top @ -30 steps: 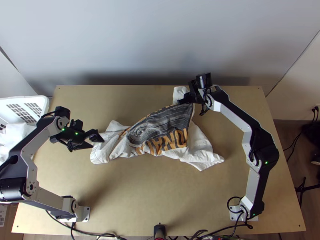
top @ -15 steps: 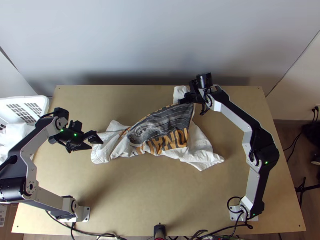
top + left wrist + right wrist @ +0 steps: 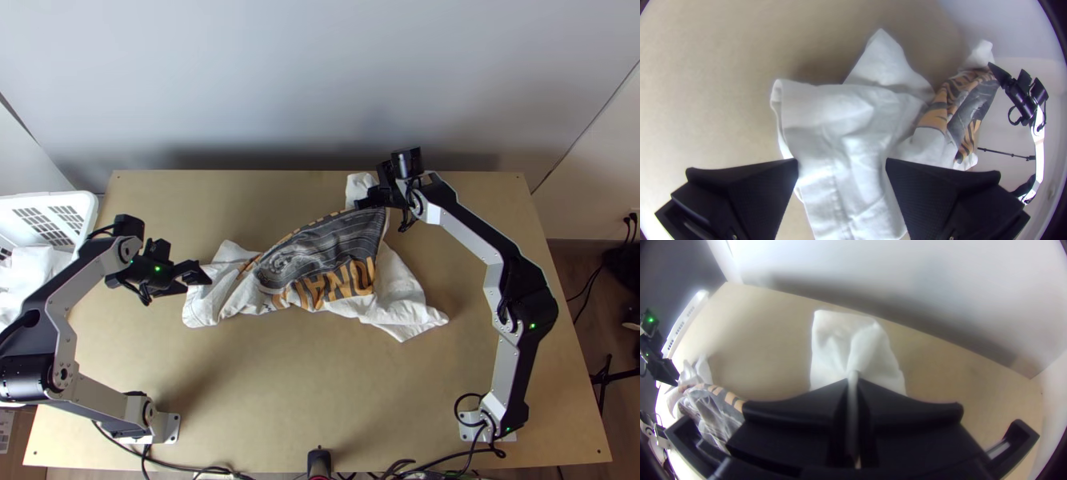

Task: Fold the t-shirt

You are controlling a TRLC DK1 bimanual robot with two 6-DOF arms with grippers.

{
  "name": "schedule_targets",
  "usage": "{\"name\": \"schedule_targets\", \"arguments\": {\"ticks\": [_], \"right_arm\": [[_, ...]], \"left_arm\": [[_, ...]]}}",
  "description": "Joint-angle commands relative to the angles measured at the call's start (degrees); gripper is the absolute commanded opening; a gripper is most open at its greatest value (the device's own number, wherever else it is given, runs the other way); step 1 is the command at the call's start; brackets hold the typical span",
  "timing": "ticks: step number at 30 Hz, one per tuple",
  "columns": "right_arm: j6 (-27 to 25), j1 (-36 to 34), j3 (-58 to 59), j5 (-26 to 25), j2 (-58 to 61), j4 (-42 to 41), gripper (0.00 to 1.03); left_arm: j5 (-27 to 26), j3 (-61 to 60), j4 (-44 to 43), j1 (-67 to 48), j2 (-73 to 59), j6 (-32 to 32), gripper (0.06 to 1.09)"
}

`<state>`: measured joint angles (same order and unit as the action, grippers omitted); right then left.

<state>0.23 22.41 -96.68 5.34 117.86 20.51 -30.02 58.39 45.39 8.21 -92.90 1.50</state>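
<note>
A white, soft woven-looking t-shirt [image 3: 408, 300] lies bunched and creased across the middle of the smooth, light wooden tabletop [image 3: 280, 384]. It slants from the left toward the far right, its fabric drawn into ridges and shallow hollows. A large dark grey print [image 3: 320, 248] with fine pale lines covers its middle, with blocky orange lettering [image 3: 344, 280] along the near side. At right, the white cloth fans out into blunt corners toward the near side; at far right, a small pale flap [image 3: 358, 186] stands out past the print.

The right gripper [image 3: 362, 205], black with wide, flat fingers, is at the far right part of the shirt. Its jaws are clenched on a narrow, gathered fold of white cloth, and a squarish, softly rumpled piece spreads beyond them.

The left gripper [image 3: 199, 285], equally black and broad, is at the shirt's left end. Its jaws stand wide apart, released, and the left wrist view shows a pale strip with a straight stitched seam [image 3: 835, 191] between them. Next to this strip the cloth has a doubled, rounded edge [image 3: 777, 100] and a pointed peak [image 3: 880, 49].

On the far left sits a white plastic basket [image 3: 90, 206] with slotted walls, holding crumpled white cloth [image 3: 32, 276].
</note>
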Motion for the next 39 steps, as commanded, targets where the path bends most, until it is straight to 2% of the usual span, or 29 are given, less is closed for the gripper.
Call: {"name": "schedule_targets", "arguments": {"ticks": [1,4,5,8,15,19,24,27,30,35,39], "right_arm": [[0.1,0.1,0.3,-0.1,0.1,-0.1,0.03],[0.1,0.0,0.6,-0.1,-0.1,0.0,0.03],[0.1,0.0,0.7,-0.1,-0.1,-0.1,0.03],[0.1,-0.2,1.1,-0.1,-0.3,-0.1,0.03],[-0.1,-0.1,1.5,-0.1,-2.1,-0.1,0.03],[-0.8,-0.4,1.2,-0.2,-6.8,-0.2,0.03],[-2.3,-0.4,1.2,-1.0,-14.4,-1.1,0.03],[-3.0,0.0,2.6,-1.2,-19.8,-1.1,0.03],[-3.0,0.5,3.4,-1.4,-25.6,-1.3,0.03],[-3.3,0.6,3.1,-4.5,-34.5,-4.7,0.03],[-3.5,-0.2,3.3,-5.0,-40.4,-5.5,0.03]], "left_arm": [[-0.7,-1.1,-3.8,-1.5,0.0,1.0,0.8],[-0.6,-2.1,-5.8,-1.2,1.6,2.8,0.4],[-0.1,-2.7,-7.8,-0.6,2.2,4.6,0.3],[2.2,-3.0,-9.7,0.4,2.6,6.4,0.11],[3.6,-1.6,-8.2,2.3,4.7,7.6,0.09],[3.2,2.2,-6.5,3.2,10.6,7.6,0.09],[-2.8,9.5,-5.5,3.2,17.1,7.9,0.09],[-7.0,14.7,-4.8,3.1,19.1,10.3,0.09],[-8.2,19.5,-4.9,2.3,21.0,13.5,0.09],[-6.9,27.0,-6.1,0.9,24.4,16.0,0.09],[-4.9,32.1,-7.0,0.8,25.0,16.5,0.09]]}}
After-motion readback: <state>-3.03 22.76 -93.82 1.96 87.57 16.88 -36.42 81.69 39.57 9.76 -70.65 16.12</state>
